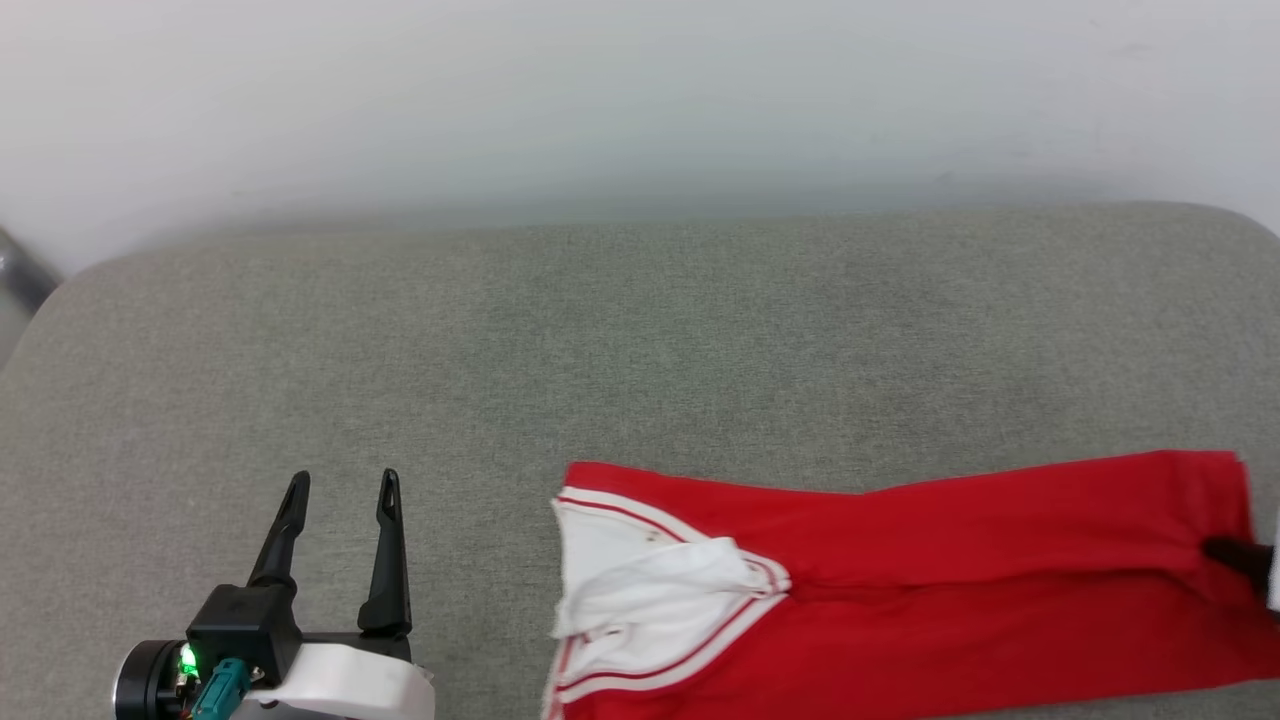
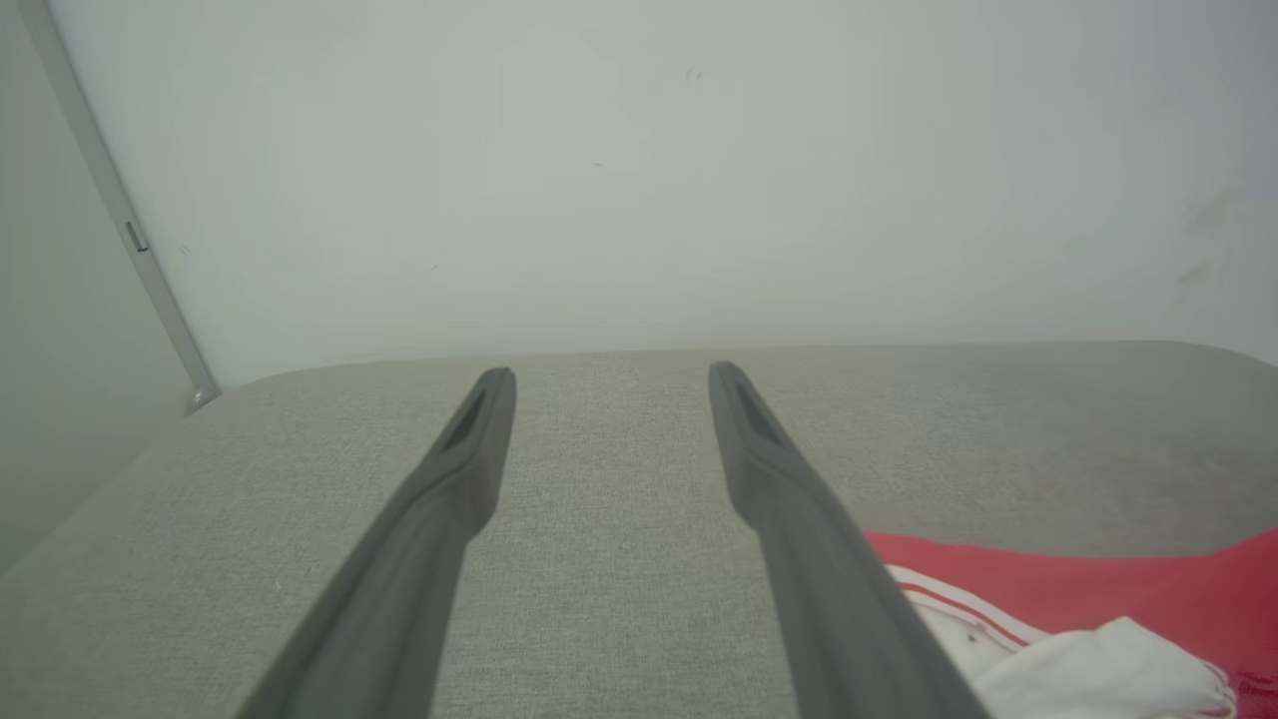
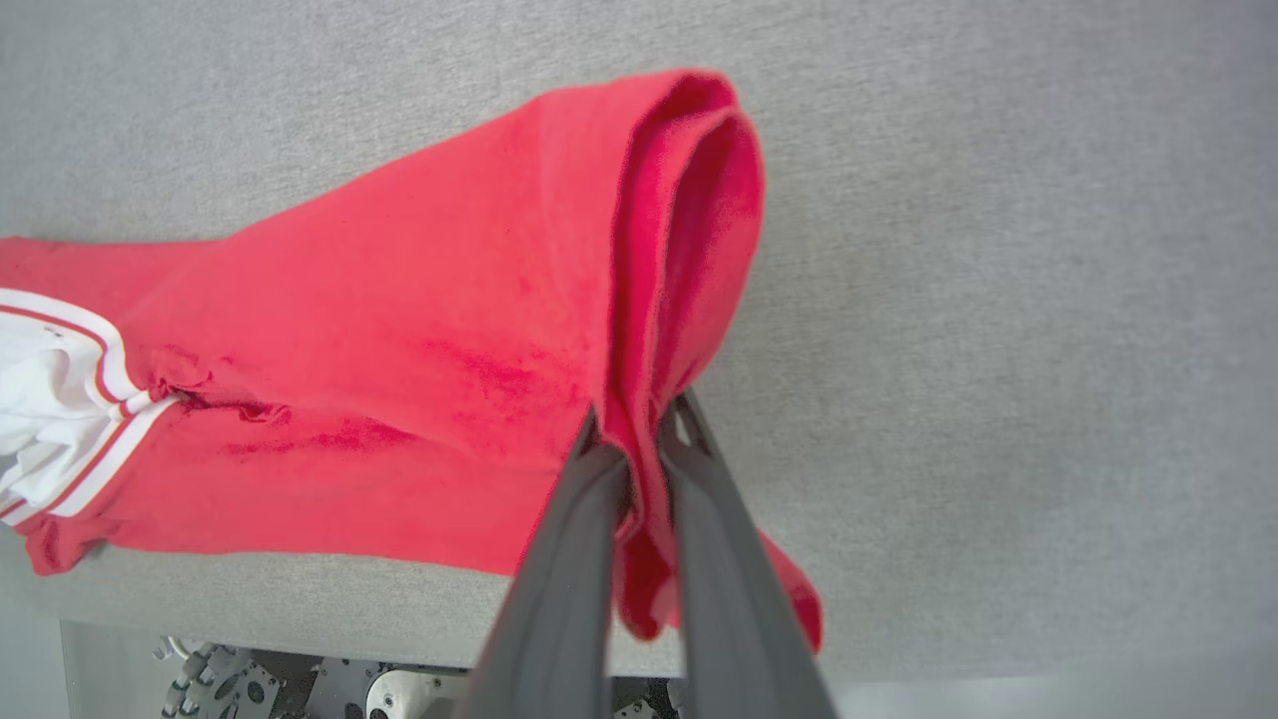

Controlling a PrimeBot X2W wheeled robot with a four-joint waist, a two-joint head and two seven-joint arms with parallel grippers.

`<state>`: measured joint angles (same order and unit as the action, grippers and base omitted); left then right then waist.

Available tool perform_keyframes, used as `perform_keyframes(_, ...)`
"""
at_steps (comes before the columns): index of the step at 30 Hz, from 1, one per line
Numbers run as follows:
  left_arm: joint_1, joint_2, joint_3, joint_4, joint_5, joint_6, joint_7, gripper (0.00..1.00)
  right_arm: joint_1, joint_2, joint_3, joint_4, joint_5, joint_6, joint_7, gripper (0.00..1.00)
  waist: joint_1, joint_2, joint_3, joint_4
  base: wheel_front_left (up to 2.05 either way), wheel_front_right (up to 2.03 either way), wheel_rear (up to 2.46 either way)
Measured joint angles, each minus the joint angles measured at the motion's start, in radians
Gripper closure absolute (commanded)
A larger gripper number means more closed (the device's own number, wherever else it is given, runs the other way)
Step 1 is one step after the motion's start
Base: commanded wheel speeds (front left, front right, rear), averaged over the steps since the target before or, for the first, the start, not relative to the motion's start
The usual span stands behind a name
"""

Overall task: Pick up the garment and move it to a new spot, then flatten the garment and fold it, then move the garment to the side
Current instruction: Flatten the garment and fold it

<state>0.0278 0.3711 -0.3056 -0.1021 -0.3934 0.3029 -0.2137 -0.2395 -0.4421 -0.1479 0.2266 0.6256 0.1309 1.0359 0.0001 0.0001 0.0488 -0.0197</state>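
Your right gripper (image 3: 639, 419) was pressed shut on a bunched fold of the garment (image 3: 399, 350). The two dark fingers met on the red cloth at its hem end, and a loose flap hung below the pinch. That end stood lifted a little off the grey cushion (image 1: 640, 330), close to its right edge. The rest of the shirt lay as a long narrow red band along the cushion's near edge. It ran leftward to the white sleeve (image 1: 650, 590) with its striped trim, which sat crumpled about midway along that edge.

Your left gripper (image 1: 340, 485) was spread wide and held nothing. It sat well above bare cushion towards the near left corner, near the sleeve end but not touching it.

The step in hand looked to be the fold of the hem end over towards the sleeve. To do it well, you needed to lift only enough for the held end to clear the layers beneath, then carry it straight along the band's own line. Nothing pinned the sleeve end, so a sideways pull risked dragging the whole band. The free left gripper was well placed to press that end down. The hanging flap could tuck under, so the time to let go was once the edges lay matched.
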Motion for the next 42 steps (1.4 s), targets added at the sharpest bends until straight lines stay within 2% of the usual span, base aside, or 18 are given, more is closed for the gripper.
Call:
perform_keyframes(4, 0.005, 0.001, -0.004, 0.0, -0.004, 0.001, 0.004, 0.0, -0.001, 0.014, -0.134, -0.002, -0.038, 0.0, 0.061, 1.0, 0.0, 0.0, -0.005, -0.009, 0.0, 0.0, 0.0)
perform_keyframes(8, 0.005, 0.002, -0.006, 0.001, -0.006, 0.002, 0.006, 0.0, -0.007, 0.119, -0.232, -0.005, -0.029, 0.0, 0.157, 1.0, 0.0, 0.0, -0.008, -0.013, 0.0, 0.0, 0.0)
perform_keyframes(13, 0.005, 0.004, -0.006, 0.003, -0.008, 0.005, 0.009, 0.0, -0.038, 0.342, -0.318, 0.01, 0.096, 0.0, 0.3, 1.0, 0.0, 0.0, -0.015, -0.011, 0.0, 0.0, 0.0)
perform_keyframes(15, 0.005, 0.005, -0.005, 0.003, -0.01, 0.005, 0.009, 0.0, -0.057, 0.38, -0.348, 0.037, 0.156, 0.0, 0.348, 1.0, 0.0, 0.0, -0.016, -0.008, 0.0, 0.0, 0.0)
perform_keyframes(18, -0.002, 0.004, -0.01, 0.003, -0.012, 0.0, 0.009, 0.0, -0.099, 0.384, -0.359, 0.105, 0.25, 0.0, 0.379, 1.0, 0.0, 0.0, -0.015, 0.004, 0.0, 0.0, 0.0)
perform_keyframes(22, -0.023, 0.002, -0.02, 0.006, -0.013, -0.004, 0.013, 0.0, -0.15, 0.39, -0.219, 0.245, 0.456, 0.0, 0.33, 1.0, 0.0, 0.0, -0.012, 0.027, 0.0, 0.0, 0.0)
perform_keyframes(26, -0.042, -0.002, -0.036, 0.009, -0.009, -0.012, 0.017, 0.0, -0.191, 0.389, -0.036, 0.304, 0.593, 0.0, 0.226, 1.0, 0.0, 0.0, -0.004, 0.054, 0.0, 0.0, 0.0)
perform_keyframes(31, -0.055, -0.013, -0.049, 0.014, -0.007, -0.014, 0.016, 0.0, -0.216, 0.39, 0.187, 0.319, 0.692, 0.0, 0.091, 1.0, 0.0, 0.0, 0.012, 0.089, 0.0, 0.0, 0.0)
perform_keyframes(34, -0.063, -0.015, -0.045, 0.025, -0.01, -0.018, 0.009, 0.0, -0.218, 0.39, 0.302, 0.321, 0.678, 0.0, -0.002, 1.0, 0.0, 0.0, 0.025, 0.106, 0.0, 0.0, 0.0)
perform_keyframes(35, -0.067, -0.015, -0.045, 0.028, -0.012, -0.019, 0.008, 0.0, -0.219, 0.391, 0.333, 0.327, 0.654, 0.0, -0.037, 0.89, 0.0, 0.0, 0.029, 0.109, 0.0, 0.0, 0.0)
perform_keyframes(36, -0.07, -0.015, -0.044, 0.031, -0.014, -0.021, 0.007, 0.0, -0.222, 0.391, 0.362, 0.337, 0.628, 0.0, -0.066, 0.57, 0.0, 0.0, 0.033, 0.112, 0.0, 0.0, 0.0)
perform_keyframes(37, -0.072, -0.016, -0.045, 0.034, -0.014, -0.021, 0.005, 0.0, -0.224, 0.391, 0.386, 0.348, 0.618, 0.0, -0.082, 0.0, 0.0, 0.0, 0.036, 0.115, 0.0, 0.0, 0.0)
perform_keyframes(42, -0.075, -0.025, -0.046, 0.044, -0.014, -0.021, -0.003, 0.0, -0.243, 0.387, 0.458, 0.342, 0.544, 0.0, -0.164, 0.0, 0.0, 0.0, 0.045, 0.117, 0.0, 0.0, 0.0)
